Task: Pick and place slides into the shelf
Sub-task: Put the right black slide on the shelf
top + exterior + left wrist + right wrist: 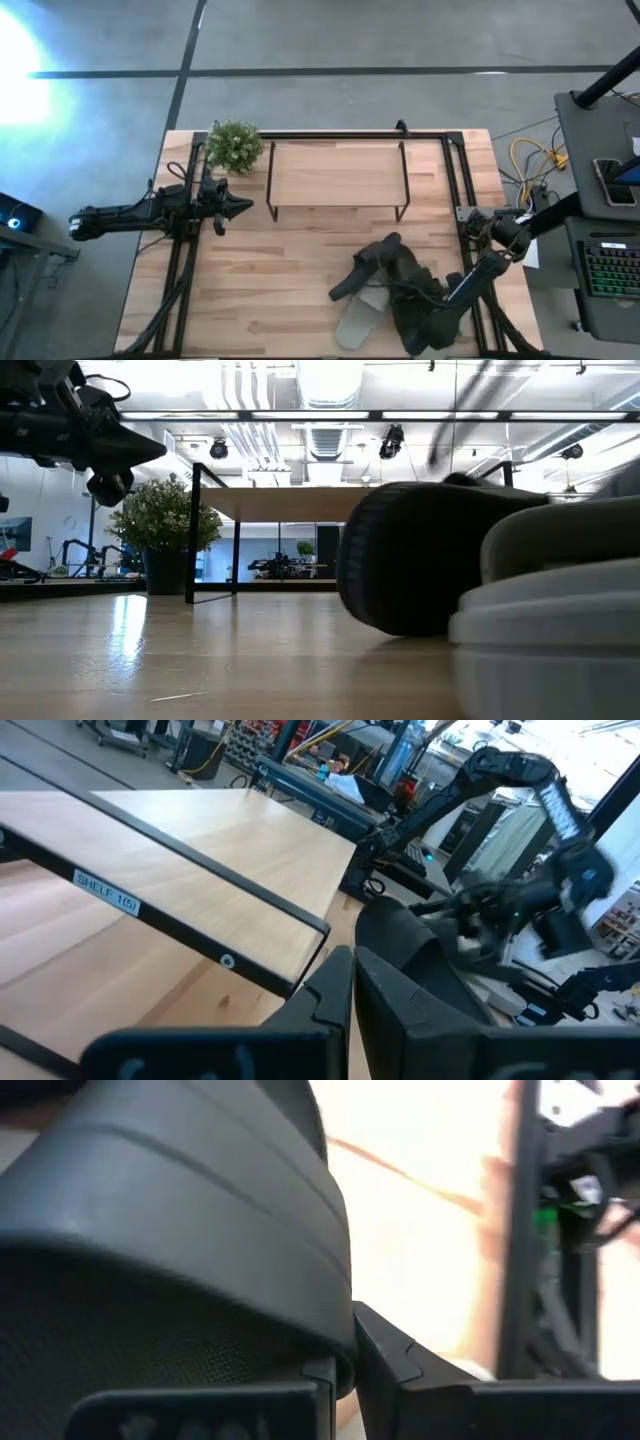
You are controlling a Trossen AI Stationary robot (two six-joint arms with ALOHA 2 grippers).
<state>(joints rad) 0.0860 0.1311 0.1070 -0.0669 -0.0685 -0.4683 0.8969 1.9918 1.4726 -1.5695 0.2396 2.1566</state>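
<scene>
The shelf point(337, 175) stands at the middle far side of the table, its wood board on thin black legs. Two black slides point(375, 262) point(425, 318) and two pale slides point(360, 315) lie in a heap near the front right. The low view shows a black slide point(420, 560) on the tabletop beside a pale one point(550, 630). My right gripper point(425, 292) slants down into the heap, shut on a black slide point(170, 1230). At the left, my left gripper point(240, 207) hangs level above the table, shut and empty point(345, 990). My right gripper pinches the edge of the black slide's wide strap point(338, 1342) between its two fingers. The fingers come slanting down from the table's right side. The strap bulges up just in front of the fingers point(400, 1370). Whether the slide is lifted cannot be told.
A small potted plant point(234, 146) stands at the shelf's far left corner. Black frame rails point(455, 190) run along the table's left, right and far sides. Bare wood point(280, 280) lies between the left arm and the heap of slides.
</scene>
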